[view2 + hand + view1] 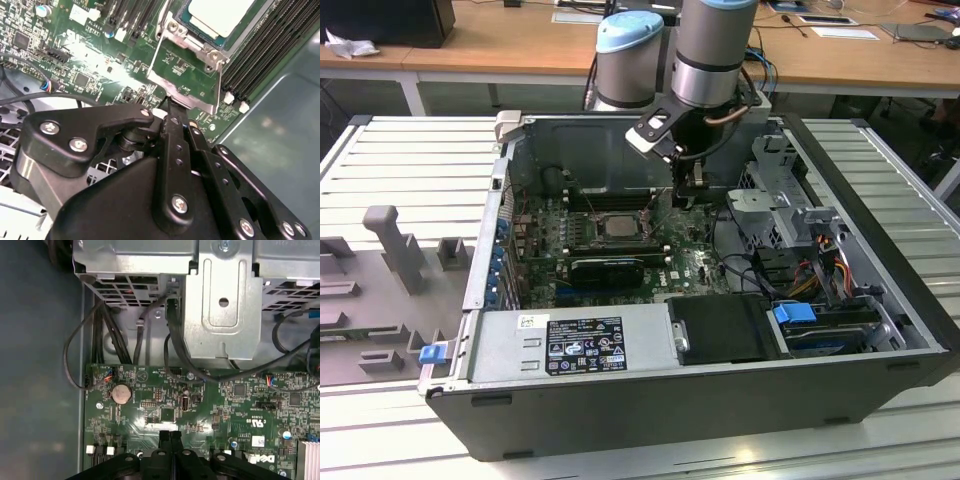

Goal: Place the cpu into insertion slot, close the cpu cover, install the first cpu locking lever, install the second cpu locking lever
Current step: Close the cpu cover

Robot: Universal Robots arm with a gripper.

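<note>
Second wrist view: gripper is noted pressed together, tips at the free edge of the cpu cover, which is swung open off the insertion slot. The cpu is seated in that slot, straight ahead beyond the cover's hinge.

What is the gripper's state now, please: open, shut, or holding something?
Gripper: shut, with its tips at the edge of the cpu cover; whether it pinches the cover cannot be told.

Robotics lab or workshop. Open PC case sits on a slatted metal bench, robot arm above it. Wooden desks stand behind (papers on top). Grey fixtures lie beside the case.
</note>
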